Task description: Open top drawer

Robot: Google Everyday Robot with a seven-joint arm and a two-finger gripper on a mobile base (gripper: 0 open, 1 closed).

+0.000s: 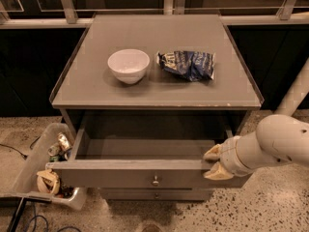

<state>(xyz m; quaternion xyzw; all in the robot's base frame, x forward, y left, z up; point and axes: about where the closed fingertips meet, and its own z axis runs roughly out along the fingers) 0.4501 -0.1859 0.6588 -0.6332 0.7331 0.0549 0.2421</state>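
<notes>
The top drawer [130, 175] of the grey cabinet stands pulled well out; its plain grey box inside holds nothing I can see. Its wide flat front carries one small round metal knob [155, 181] at centre. My gripper [212, 162] is at the right end of the drawer front, its cream fingertips [214, 152] one above the other at the front's top edge. The white arm [270, 144] reaches in from the right. A slimmer drawer front [154, 195] shows just below, shut.
On the cabinet top [96, 86] sit a white bowl [128, 65] and a crumpled blue snack bag [187, 65]. A clear bin [46, 170] with rubbish stands on the speckled floor at the left. Cables [21, 216] lie at the lower left. A railing runs behind.
</notes>
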